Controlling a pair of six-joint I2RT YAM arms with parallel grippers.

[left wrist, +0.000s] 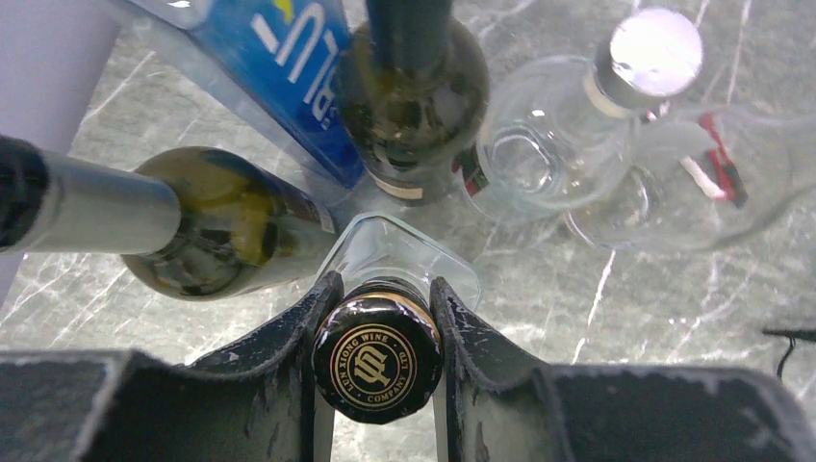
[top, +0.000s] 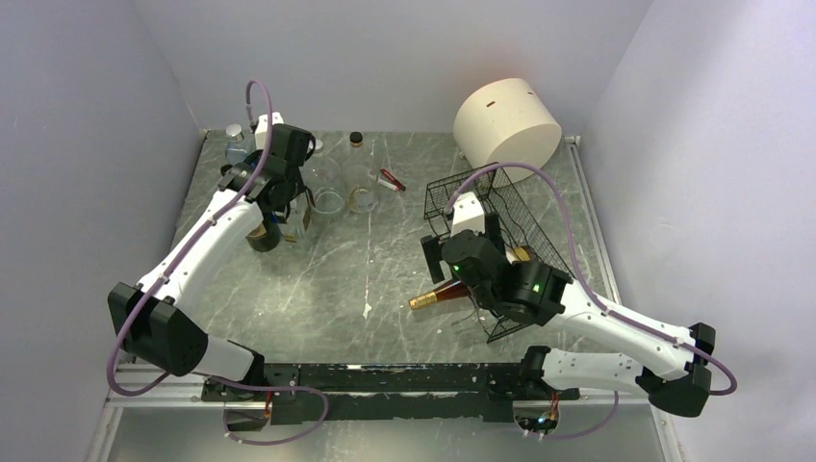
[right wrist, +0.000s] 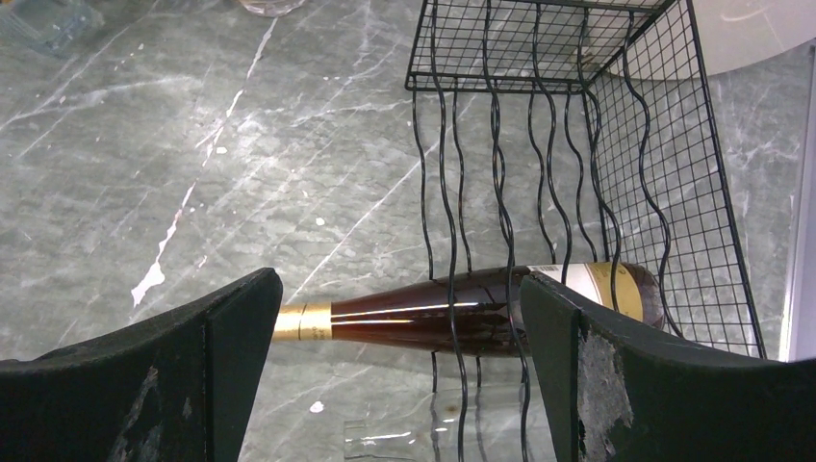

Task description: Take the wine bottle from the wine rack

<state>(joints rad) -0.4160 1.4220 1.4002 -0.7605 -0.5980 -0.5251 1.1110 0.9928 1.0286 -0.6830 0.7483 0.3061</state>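
The wine bottle, dark brown with a gold neck and a cream and gold label, lies on its side in the black wire-mesh wine rack. Its neck pokes out left through the wavy wires. In the top view the bottle sticks out of the rack to the left. My right gripper is open wide above the bottle, one finger beyond the neck and one beside the label. It touches nothing. My left gripper is at the back left, shut on the black cap of an upright clear bottle.
Around the left gripper stand a green bottle, a dark bottle, a clear bottle with a silver cap and a blue-labelled container. A cream cylinder stands behind the rack. Another clear bottle lies in the rack.
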